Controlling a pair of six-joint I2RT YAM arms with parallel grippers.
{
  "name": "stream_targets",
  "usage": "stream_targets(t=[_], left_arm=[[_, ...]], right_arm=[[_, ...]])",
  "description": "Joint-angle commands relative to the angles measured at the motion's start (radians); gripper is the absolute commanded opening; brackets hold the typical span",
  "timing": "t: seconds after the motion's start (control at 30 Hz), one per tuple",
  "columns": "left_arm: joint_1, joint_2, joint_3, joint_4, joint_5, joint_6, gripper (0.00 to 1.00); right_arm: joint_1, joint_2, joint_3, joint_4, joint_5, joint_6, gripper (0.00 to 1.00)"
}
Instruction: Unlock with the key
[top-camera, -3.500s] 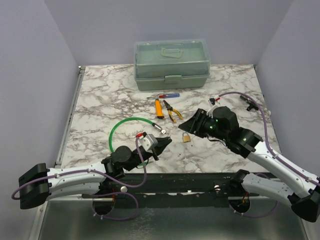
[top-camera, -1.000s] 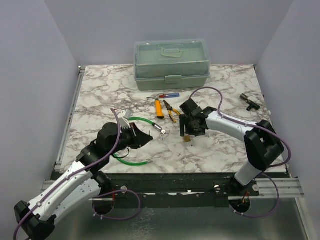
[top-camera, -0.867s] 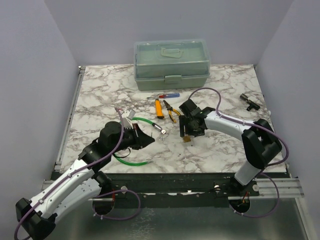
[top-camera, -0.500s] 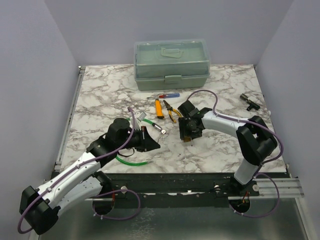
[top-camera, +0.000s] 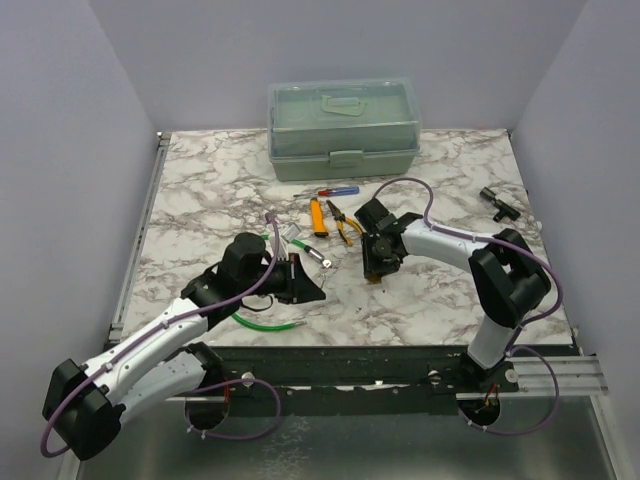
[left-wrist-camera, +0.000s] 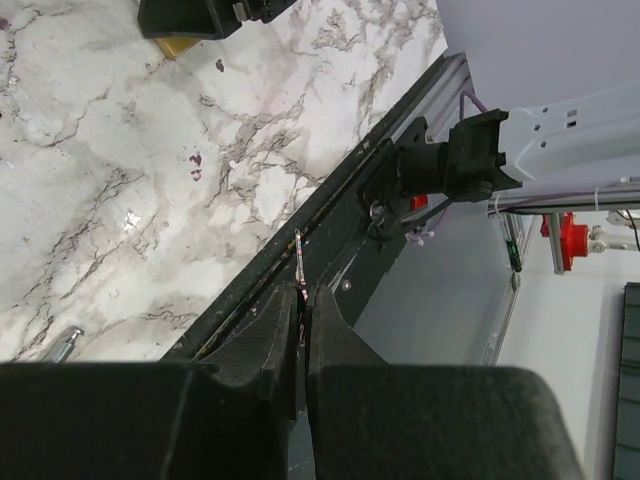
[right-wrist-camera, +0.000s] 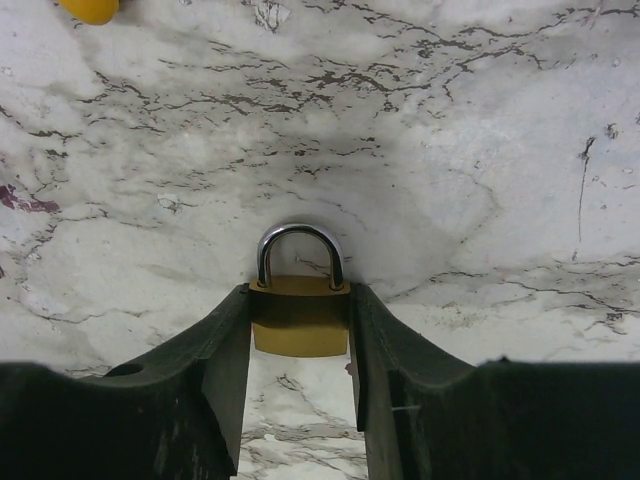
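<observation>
A brass padlock (right-wrist-camera: 299, 314) with a silver shackle lies on the marble table. My right gripper (right-wrist-camera: 299, 330) is shut on its body, one finger on each side, the shackle pointing away. In the top view the right gripper (top-camera: 376, 262) covers most of the padlock (top-camera: 372, 279). My left gripper (top-camera: 318, 291) is a short way to the left, well above the table and pointing right. In the left wrist view it (left-wrist-camera: 300, 296) is shut on a thin metal sliver, the key (left-wrist-camera: 298, 252), seen edge-on. The padlock (left-wrist-camera: 186, 46) shows at the top there.
A green toolbox (top-camera: 343, 128) stands at the back. A screwdriver (top-camera: 330, 190), an orange-handled tool (top-camera: 317, 217) and pliers (top-camera: 344, 223) lie behind the padlock. A green cable loop (top-camera: 252, 241) with a silver end (top-camera: 325, 257) lies under my left arm. A black part (top-camera: 495, 204) sits far right.
My left gripper has turned and come down a little. My right gripper has come down onto the padlock.
</observation>
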Motion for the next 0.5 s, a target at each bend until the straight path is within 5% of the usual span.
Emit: stream_targets(t=[0.0,0.2,0.47], left_arm=[[0.002,0.016,0.003,0.02,0.03,0.018,0.0],[0.0,0.048,0.007,0.02,0.029,0.019,0.0],[-0.02,0.078,0.013,0.044,0.008,0.026,0.0]], right_arm=[[-0.001,0.044,-0.008,0.007,-0.028,0.006,0.29],[-0.001,-0.013,-0.009,0.012,-0.028,0.054,0.01],[-0.001,-0.176,-0.013,0.006,-0.045,0.277,0.0]])
